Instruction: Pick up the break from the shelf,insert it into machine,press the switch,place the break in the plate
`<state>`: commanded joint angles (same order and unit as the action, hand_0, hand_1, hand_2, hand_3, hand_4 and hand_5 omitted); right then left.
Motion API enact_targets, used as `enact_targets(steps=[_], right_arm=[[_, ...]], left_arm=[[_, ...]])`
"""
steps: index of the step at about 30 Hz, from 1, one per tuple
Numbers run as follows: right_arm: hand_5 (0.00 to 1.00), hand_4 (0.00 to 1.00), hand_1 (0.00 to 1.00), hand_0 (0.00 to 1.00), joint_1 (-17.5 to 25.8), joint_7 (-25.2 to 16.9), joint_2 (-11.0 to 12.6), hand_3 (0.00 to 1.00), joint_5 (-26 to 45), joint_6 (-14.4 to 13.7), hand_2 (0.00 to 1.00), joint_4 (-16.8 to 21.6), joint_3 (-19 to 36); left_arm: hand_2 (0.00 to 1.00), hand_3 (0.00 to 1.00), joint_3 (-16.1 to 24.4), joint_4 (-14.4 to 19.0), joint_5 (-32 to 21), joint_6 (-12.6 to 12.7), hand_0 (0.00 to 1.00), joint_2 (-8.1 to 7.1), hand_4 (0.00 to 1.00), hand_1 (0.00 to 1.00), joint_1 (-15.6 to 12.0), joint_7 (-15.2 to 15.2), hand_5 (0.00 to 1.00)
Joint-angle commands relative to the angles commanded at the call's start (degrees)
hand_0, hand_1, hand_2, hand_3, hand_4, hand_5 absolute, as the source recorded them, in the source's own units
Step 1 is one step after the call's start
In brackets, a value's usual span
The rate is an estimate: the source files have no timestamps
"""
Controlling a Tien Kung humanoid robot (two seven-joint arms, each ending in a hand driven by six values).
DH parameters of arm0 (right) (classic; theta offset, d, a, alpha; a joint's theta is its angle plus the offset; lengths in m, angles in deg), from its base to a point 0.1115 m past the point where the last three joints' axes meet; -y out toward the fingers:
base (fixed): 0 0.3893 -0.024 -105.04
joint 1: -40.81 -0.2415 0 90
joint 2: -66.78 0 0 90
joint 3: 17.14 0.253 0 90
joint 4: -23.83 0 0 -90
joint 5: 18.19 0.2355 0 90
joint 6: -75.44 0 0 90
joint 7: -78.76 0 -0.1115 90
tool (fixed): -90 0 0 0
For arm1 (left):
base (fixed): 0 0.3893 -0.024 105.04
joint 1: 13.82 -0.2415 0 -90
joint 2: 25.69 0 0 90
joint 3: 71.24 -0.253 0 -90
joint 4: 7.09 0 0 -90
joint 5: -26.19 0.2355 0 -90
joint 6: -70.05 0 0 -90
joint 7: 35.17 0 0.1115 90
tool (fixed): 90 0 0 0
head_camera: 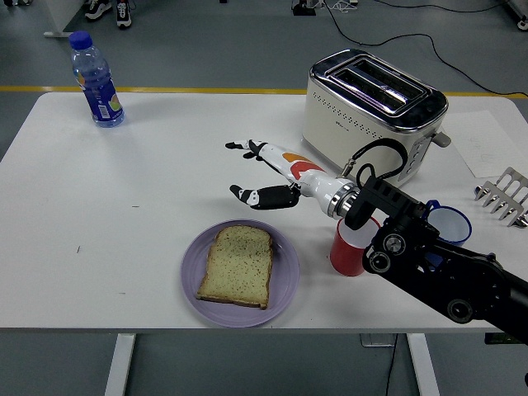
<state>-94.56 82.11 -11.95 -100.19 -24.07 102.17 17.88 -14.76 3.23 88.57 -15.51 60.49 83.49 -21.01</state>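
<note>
Bright, even overhead light, soft shadows on the white table [165,181], sharp focus.

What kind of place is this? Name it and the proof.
Probably a robotics lab or test workspace, not a kitchen: a toaster and a plate of bread sit on a white table over grey floor with loose cables.

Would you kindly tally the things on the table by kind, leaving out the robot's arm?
Bottle: 1
Toaster: 1
Plate: 1
Bread slice: 1
Cups: 2, red and blue
Rack: 1
Paper sheet: 1
Total: 8
</note>
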Motion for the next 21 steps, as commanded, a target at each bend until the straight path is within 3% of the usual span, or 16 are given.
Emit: enact_targets(steps=[4,5,6,10,11,16,17,21], right_arm=[[0.370,0.676,0.854,0.869,1.1,-3.8,3.3,0.898,5.4,4.1,0.904,5.0,6.4],[0.325,0.644,0.820,0.846,1.6,-4.9,4.3,0.838,7.4,5.2,0.859,6.4,8.4],[0.325,0.644,0.820,0.846,1.8,-5.2,4.6,0.838,8.4,5.6,0.859,6.9,9.5],[0.325,0.644,0.820,0.846,3.1,-7.2,7.0,0.838,14.3,6.1,0.859,9.7,14.1],[0.269,0.579,0.768,0.806,3.6,-7.8,7.7,0.766,16.1,6.0,0.794,10.4,15.2],[0.269,0.579,0.768,0.806,6.1,-9.4,11.8,0.766,27.7,5.7,0.794,12.7,23.0],[0.230,0.521,0.724,0.757,6.4,-9.4,12.2,0.670,29.5,5.7,0.729,12.8,24.1],[0.230,0.521,0.724,0.757,9.3,-9.2,16.0,0.670,38.0,4.5,0.729,14.2,30.2]], left_arm=[[0.678,0.560,0.1,0.0,0.4,0.0,0.685,0.03,0.281,0.694,-0.1,0.1,0.828],[0.678,0.560,0.0,0.0,0.4,0.0,0.685,0.01,0.281,0.692,-0.1,0.1,0.828],[0.678,0.560,0.0,0.0,0.4,-0.1,0.685,0.01,0.281,0.692,-0.1,0.1,0.828],[0.678,0.560,0.7,0.0,1.3,-0.1,0.685,0.06,0.281,0.692,-0.2,0.2,0.828],[0.678,0.560,0.8,0.0,1.4,-0.1,0.685,0.07,0.281,0.692,-0.3,0.2,0.829],[0.678,0.560,0.8,0.0,1.7,-0.2,0.685,0.12,0.281,0.692,-0.5,0.3,0.829],[0.678,0.560,0.8,0.0,1.8,-0.2,0.685,0.12,0.280,0.692,-0.5,0.3,0.827],[0.678,0.560,1.8,0.0,2.9,-0.3,0.685,0.18,0.280,0.692,-0.9,0.4,0.827]])
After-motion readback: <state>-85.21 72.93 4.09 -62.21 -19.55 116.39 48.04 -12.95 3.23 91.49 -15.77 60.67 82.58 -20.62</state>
